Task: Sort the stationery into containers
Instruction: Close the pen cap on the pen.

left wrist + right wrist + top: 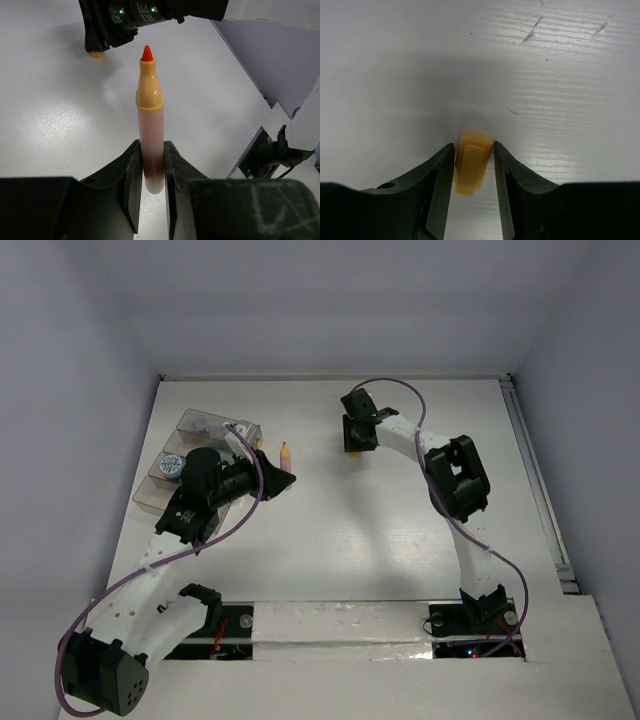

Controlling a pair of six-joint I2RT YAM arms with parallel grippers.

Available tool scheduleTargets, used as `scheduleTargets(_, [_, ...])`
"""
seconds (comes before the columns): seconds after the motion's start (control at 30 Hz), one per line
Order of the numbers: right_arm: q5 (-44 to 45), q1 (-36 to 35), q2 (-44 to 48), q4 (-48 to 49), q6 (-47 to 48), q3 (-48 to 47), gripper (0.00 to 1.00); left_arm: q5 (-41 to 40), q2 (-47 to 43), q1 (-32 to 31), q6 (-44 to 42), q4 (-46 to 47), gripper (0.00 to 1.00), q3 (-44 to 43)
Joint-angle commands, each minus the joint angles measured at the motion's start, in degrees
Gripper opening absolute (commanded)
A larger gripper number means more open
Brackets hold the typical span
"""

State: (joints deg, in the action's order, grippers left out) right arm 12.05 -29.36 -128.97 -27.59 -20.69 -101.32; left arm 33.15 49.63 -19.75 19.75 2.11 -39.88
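My left gripper [151, 150] is shut on the lower barrel of an uncapped orange marker [150, 125], whose red tip points away from the wrist. From above, the marker [285, 452] sticks out of the left gripper [281, 478] just right of the clear containers [152, 496]. A small orange cap [471, 167] lies on the table between the fingers of my right gripper [474, 150], and both fingers touch its sides. The top view places the right gripper [355, 446] at mid-back over the cap [354, 455].
One blue-and-white tub sits inside the containers at the left back. The right gripper's body [107, 30] shows ahead of the marker tip in the left wrist view. The table's right edge [250, 135] runs well away from both grippers.
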Motion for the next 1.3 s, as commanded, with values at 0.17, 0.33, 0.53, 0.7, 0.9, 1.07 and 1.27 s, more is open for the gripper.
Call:
scheduleTargets(0.17, [1.92, -0.52, -4.72, -9.67, 2.50, -5.03, 0.18, 1.04, -1.29, 0.32, -0.50, 2.29, 0.00, -1.08])
scheduleTargets(0.33, [0.35, -0.52, 3.44, -0.73, 0.83, 3.02, 0.01, 1.22, -0.67, 0.32, -0.50, 2.29, 0.00, -0.99])
scheduleTargets(0.53, [-8.18, -1.57, 25.28, 22.11, -5.04, 20.43, 0.00, 1.31, 0.82, 0.32, -0.41, 2.37, 0.00, -0.90])
scheduleTargets(0.7, [-11.61, -4.20, 38.78, 39.87, -11.82, 32.66, 0.00, 1.13, 2.32, 0.32, -0.76, 2.02, 0.00, -1.25])
scheduleTargets(0.9, [-7.40, -13.25, 43.71, 48.75, -12.54, 32.24, 0.00, 1.30, 2.93, 0.85, -0.76, 2.20, 0.00, -1.17])
scheduleTargets(1.07, [-7.83, -17.03, 42.40, 51.32, -12.27, 29.08, 0.00, 1.66, 3.28, 0.85, -0.76, 2.37, 0.00, -1.08])
scheduleTargets(1.27, [-8.36, -19.06, 40.64, 51.59, -11.75, 27.67, 0.00, 1.66, 3.55, 0.85, -0.67, 2.46, 0.00, -1.08])
